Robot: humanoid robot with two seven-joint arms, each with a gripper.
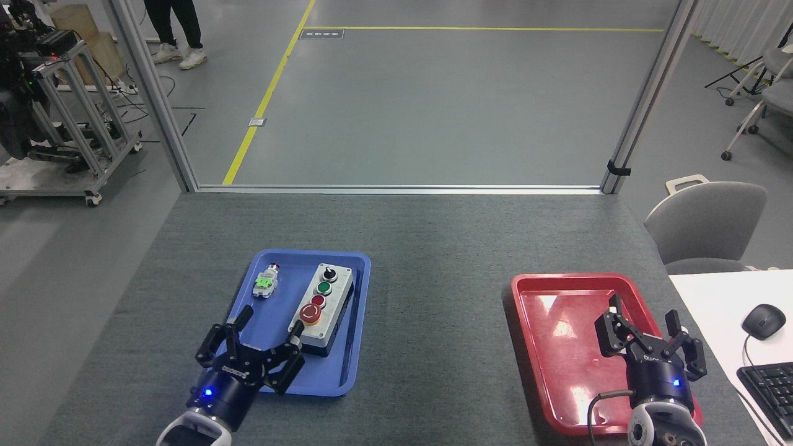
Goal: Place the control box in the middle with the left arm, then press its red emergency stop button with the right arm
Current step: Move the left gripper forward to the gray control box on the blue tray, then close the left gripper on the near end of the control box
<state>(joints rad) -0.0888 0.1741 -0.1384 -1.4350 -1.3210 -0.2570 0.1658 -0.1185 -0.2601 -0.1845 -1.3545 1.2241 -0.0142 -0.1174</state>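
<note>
Neither step is done: nearest, the left gripper (263,347) hovers spread and empty over the blue tray (272,371), the right gripper (647,334) spread over the red tray (545,347); beyond, the control box (322,308) lies inside the blue tray, its red emergency stop button (309,314) unpressed.

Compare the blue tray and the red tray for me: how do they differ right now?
The blue tray holds the control box and a small silver-and-green part; the red tray holds nothing visible. The left hand, open, is over the blue tray's near end close to the box; the right hand, open, is over the red tray's right rim. Both trays are rectangular and lie flat.
</note>
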